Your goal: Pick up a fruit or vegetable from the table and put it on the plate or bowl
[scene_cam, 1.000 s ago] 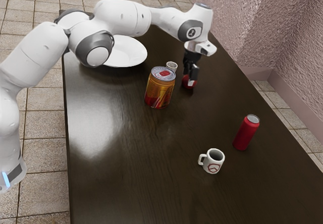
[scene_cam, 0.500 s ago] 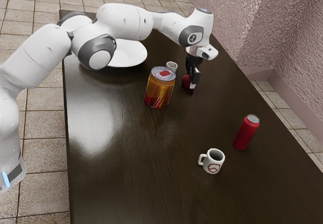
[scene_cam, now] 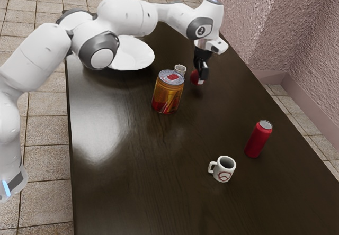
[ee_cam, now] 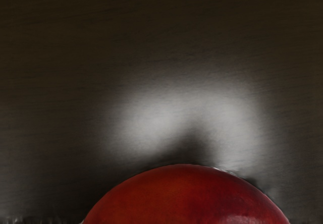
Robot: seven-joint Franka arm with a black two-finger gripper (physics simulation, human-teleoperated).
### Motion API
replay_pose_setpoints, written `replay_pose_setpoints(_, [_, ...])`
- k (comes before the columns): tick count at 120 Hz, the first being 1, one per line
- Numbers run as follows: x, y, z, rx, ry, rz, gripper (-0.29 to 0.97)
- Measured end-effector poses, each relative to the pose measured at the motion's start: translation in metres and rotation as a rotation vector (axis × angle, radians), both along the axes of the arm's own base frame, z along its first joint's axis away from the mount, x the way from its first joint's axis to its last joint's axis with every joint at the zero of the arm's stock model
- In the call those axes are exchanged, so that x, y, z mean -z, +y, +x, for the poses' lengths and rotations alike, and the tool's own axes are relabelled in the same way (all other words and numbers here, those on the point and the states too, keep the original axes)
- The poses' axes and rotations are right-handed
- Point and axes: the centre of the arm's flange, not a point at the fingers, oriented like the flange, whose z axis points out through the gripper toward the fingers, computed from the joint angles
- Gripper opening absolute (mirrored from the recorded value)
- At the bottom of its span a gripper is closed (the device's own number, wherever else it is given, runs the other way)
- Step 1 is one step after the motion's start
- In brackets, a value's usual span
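Holding red fruit (scene_cam: pixel 194 78) in gripper (scene_cam: pixel 200 81), just above dark table (scene_cam: pixel 159 155)

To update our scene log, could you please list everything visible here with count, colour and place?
table: 1, dark brown, under everything
plate: 1, white, far end, partly behind the arm
tall can: 1, orange-gold, silver-grey top, upright near the plate
small cup: 1, pale grey, just behind the tall can
slim can: 1, red, upright, exterior view's right
mug: 1, white, red mark, beside the slim can
fruit: 1, red, held in the gripper
arm: 1, white and grey, from exterior view's left
gripper: 1, black, shut on the fruit
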Motion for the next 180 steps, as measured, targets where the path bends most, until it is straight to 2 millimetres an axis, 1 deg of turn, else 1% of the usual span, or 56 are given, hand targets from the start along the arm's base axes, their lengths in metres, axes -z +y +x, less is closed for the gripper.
replay_pose_setpoints(6, [-0.019, 0.003, -0.009, -0.006, -0.001, 0.005, 0.25])
replay_pose_setpoints(15, [-0.039, 0.014, -0.024, -0.030, 0.020, 0.014, 0.25])
replay_pose_setpoints(19, [-0.045, 0.023, -0.032, -0.048, 0.034, 0.019, 0.26])
replay_pose_setpoints(25, [-0.049, 0.035, -0.042, -0.070, 0.057, 0.021, 0.27])
replay_pose_setpoints(43, [-0.046, 0.049, -0.056, -0.097, 0.119, 0.000, 0.26])
replay_pose_setpoints(68, [-0.036, 0.043, -0.058, -0.089, 0.174, -0.020, 0.26])
replay_pose_setpoints(85, [-0.031, 0.043, -0.060, -0.089, 0.198, -0.021, 0.26])
replay_pose_setpoints(90, [-0.029, 0.047, -0.063, -0.095, 0.208, -0.024, 0.26])
replay_pose_setpoints(94, [-0.028, 0.053, -0.067, -0.106, 0.218, -0.023, 0.25])
replay_pose_setpoints(101, [-0.026, 0.072, -0.078, -0.143, 0.239, -0.015, 0.25])
replay_pose_setpoints(108, [-0.028, 0.101, -0.096, -0.197, 0.251, -0.006, 0.25])
replay_pose_setpoints(115, [-0.036, 0.132, -0.117, -0.259, 0.259, 0.014, 0.26])
replay_pose_setpoints(119, [-0.039, 0.144, -0.126, -0.285, 0.263, 0.022, 0.26])
replay_pose_setpoints(123, [-0.042, 0.151, -0.133, -0.301, 0.266, 0.027, 0.26])
replay_pose_setpoints(141, [-0.059, 0.177, -0.161, -0.361, 0.274, 0.044, 0.26])
replay_pose_setpoints(150, [-0.062, 0.190, -0.177, -0.393, 0.298, 0.043, 0.26])
replay_pose_setpoints(160, [-0.054, 0.196, -0.187, -0.400, 0.334, 0.021, 0.26])
replay_pose_setpoints(174, [-0.035, 0.190, -0.187, -0.379, 0.380, -0.017, 0.26])
replay_pose_setpoints(180, [-0.030, 0.190, -0.189, -0.374, 0.395, -0.030, 0.25])
